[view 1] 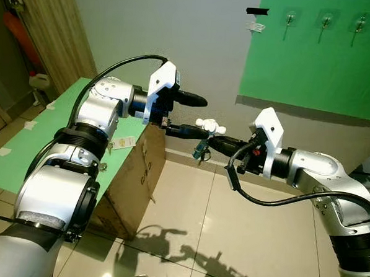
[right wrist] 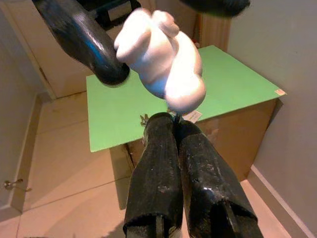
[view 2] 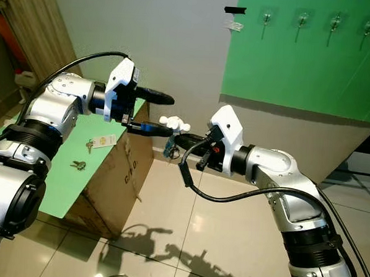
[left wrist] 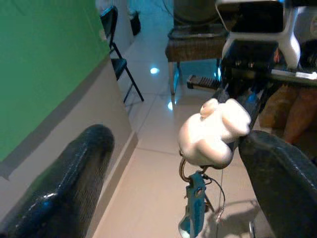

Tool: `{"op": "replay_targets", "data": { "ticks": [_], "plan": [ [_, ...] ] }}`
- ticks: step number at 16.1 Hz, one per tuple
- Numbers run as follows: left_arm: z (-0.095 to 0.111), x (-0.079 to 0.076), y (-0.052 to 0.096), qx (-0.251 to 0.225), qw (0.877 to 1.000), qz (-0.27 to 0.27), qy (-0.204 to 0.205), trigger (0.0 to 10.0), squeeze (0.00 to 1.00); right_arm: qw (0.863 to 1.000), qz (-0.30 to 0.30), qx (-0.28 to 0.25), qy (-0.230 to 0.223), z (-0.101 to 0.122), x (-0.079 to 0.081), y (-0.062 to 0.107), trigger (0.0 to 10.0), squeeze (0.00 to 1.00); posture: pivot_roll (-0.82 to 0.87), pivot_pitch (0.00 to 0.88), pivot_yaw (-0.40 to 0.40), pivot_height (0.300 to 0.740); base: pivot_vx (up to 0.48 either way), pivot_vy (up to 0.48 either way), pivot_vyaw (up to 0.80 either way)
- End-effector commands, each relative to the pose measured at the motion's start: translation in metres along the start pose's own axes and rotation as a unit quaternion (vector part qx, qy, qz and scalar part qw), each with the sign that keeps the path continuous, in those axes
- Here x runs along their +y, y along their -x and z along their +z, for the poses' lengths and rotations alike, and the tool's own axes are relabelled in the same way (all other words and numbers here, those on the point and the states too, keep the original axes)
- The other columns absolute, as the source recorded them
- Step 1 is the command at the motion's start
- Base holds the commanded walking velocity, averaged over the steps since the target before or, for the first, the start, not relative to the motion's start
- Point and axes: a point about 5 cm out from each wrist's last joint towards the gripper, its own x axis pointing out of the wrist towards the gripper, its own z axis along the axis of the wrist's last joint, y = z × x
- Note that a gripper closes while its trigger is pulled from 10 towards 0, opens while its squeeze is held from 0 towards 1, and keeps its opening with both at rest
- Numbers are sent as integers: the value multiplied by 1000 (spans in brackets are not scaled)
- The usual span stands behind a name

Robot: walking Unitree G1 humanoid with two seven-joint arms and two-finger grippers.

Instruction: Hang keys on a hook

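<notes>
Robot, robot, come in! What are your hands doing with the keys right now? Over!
Right gripper shut on the keys, mid-air. Left gripper open around the white charm. Hooks on green wall panel, up ahead, none loaded. Path looks clear.

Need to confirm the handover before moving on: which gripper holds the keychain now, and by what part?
The right gripper is shut on the keychain's ring, just under the white figure charm. The left gripper is open around the charm; the blue tag hangs free.
</notes>
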Motion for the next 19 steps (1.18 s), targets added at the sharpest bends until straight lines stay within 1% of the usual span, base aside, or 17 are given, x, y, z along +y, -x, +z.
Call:
{"op": "replay_targets", "data": {
  "ticks": [1, 3, 5, 7, 8, 9, 10, 11, 12, 13, 14, 15, 16, 17, 18, 19],
  "plan": [
    [10, 5, 7, -11, 1000, 16, -10, 10000, 1000, 1000, -14, 8, 7, -5, -3, 3, 0, 0, -198, 0, 54, 740, 0, 0, 0],
    [9, 6, 11, -10, 999, 33, -8, 10000, 1000, 1000, -25, 16, 11, -8, -5, 4, 0, 0, -198, 0, 54, 740, 0, 0, 0],
    [2, 6, 16, -10, 998, 57, 1, 10000, 1000, 999, -36, 19, 2, -14, -5, 5, 0, 0, -195, 0, 53, 740, 0, 0, 0],
    [-1, 6, 18, -10, 998, 68, 5, 10000, 1000, 999, -44, 19, -1, -16, -5, 5, 0, 0, -196, 0, 54, 740, 0, 0, 0],
    [-6, 5, 19, -8, 997, 78, 12, 10000, 1000, 998, -58, 17, -4, -18, -8, 5, 0, 0, -194, 0, 54, 740, 0, 0, 0],
    [-21, 5, 20, -3, 989, 141, 34, 10000, 1000, 994, -106, 7, -8, -21, -14, 7, 0, 0, -189, 0, 57, 740, 0, 0, 0],
    [-27, 5, 20, 0, 985, 168, 42, 10000, 1000, 992, -122, 5, -7, -22, -15, 7, 0, 0, -188, 0, 57, 740, 0, 0, 0],
    [-35, 8, 21, -8, 972, 227, 63, 10000, 0, 989, -150, 4, 0, -25, -17, 7, 0, 0, -183, 0, 55, 740, 0, 0, 0],
    [-43, 9, 20, -11, 956, 282, 76, 10000, 0, 984, -175, 2, 0, -27, -19, 6, 0, 0, -183, 0, 55, 740, 0, 0, 0],
    [-55, 10, 20, -8, 927, 365, 90, 10000, 0, 975, -221, 2, 7, -31, -22, 6, 0, 0, -173, 0, 52, 740, 0, 0, 0],
    [-64, 10, 23, -7, 894, 435, 103, 10000, 0, 967, -254, 0, 16, -34, -22, 5, 0, 0, -171, 0, 53, 740, 0, 0, 0],
    [-70, 9, 24, -7, 875, 470, 113, 10000, 0, 962, -274, -6, 15, -36, -21, 5, 0, 0, -164, 0, 47, 740, 0, 0, 0],
    [-85, 2, 25, 8, 842, 524, 125, 10000, 0, 948, -319, -22, -4, -41, -22, 6, 0, 0, -161, 0, 47, 740, 0, 0, 0],
    [-104, -10, 20, 15, 812, 562, 156, 10000, 0, 929, -365, -42, -28, -48, -20, 8, 0, 0, -157, 0, 47, 740, 0, 0, 0],
    [-104, -10, 20, 15, 812, 562, 156, 10000, 0, 929, -365, -42, -28, -48, -20, 8, 0, 0, -157, 0, 47, 740, 0, 0, 0],
    [-121, -31, 6, 20, 783, 597, 174, 10000, 0, 906, -417, -69, -27, -59, -13, 13, 0, 0, -156, 0, 48, 740, 0, 0, 0]
  ]
}}
